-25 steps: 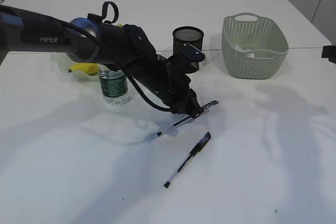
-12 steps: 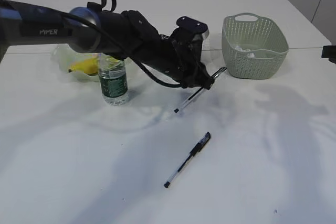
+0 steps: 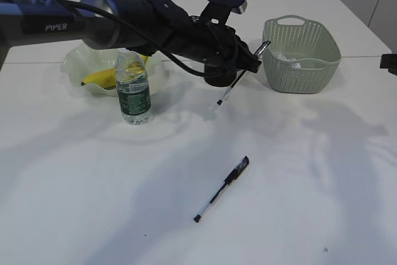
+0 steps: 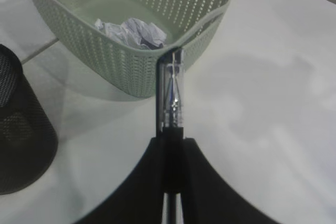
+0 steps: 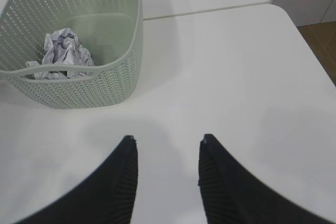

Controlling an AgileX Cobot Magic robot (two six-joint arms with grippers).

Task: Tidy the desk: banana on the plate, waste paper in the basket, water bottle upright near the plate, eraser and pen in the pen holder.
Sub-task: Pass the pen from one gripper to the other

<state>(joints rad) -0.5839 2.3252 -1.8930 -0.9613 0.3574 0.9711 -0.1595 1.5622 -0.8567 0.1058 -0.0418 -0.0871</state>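
Over by the holder, the left gripper is pinching a pen near its clip end, back end hanging down above the desk. It's light, stiff and slick, so I'd guess it can swivel in the jaws. The right gripper sits half open, empty. Count: two pens, the second pen lying flat, one bottle, one banana, one basket.
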